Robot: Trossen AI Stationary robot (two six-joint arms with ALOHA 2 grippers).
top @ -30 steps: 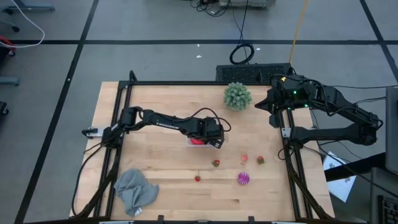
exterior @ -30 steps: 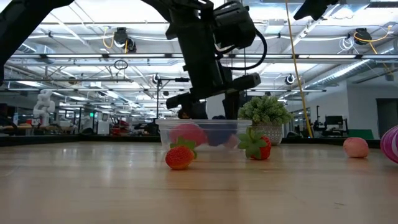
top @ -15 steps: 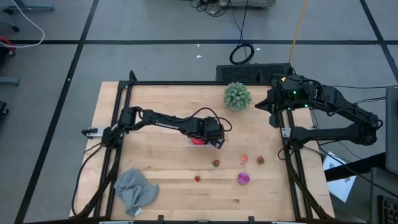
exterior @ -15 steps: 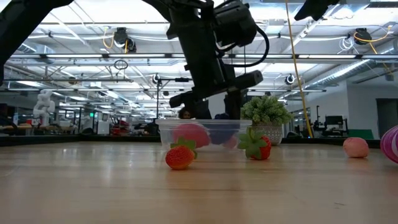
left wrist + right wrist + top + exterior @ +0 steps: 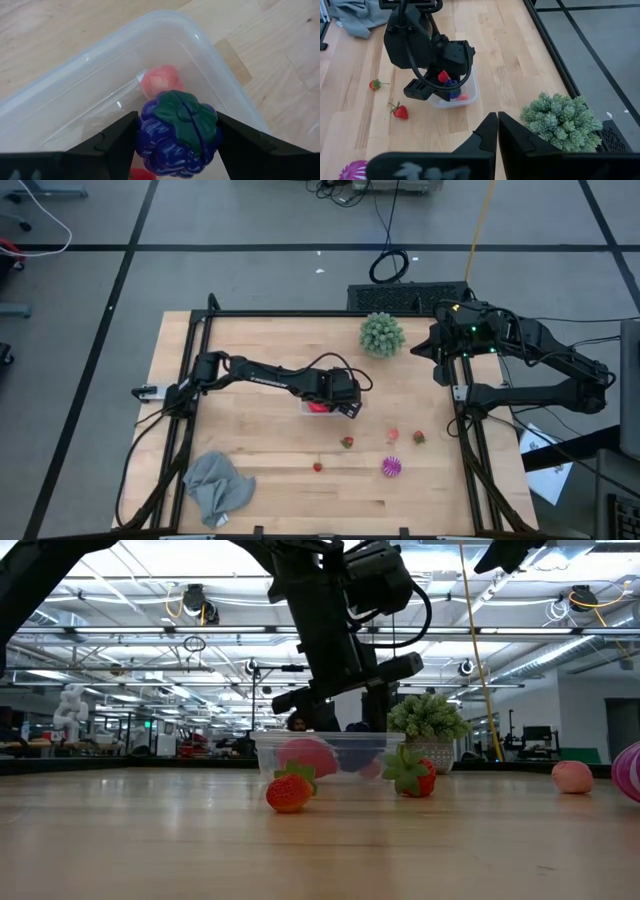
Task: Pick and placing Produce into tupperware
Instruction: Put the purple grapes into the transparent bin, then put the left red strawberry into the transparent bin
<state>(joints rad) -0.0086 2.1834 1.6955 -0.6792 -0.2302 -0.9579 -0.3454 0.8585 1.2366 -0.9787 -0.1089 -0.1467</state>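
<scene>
The left gripper [image 5: 343, 395] sits over the tupperware [image 5: 312, 408] at table centre. The right gripper [image 5: 440, 350] waits near the green potted plant [image 5: 382, 334]. Two strawberries [image 5: 347, 442], a pink fruit [image 5: 393, 436], a third strawberry [image 5: 419, 437] and a magenta ball [image 5: 391, 467] lie apart nearby. A grey cloth [image 5: 216, 485] lies at the front left.

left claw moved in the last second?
Yes, barely: in the low view the left claw edged slightly right against the clear container, holding the purple berry over it.
</scene>
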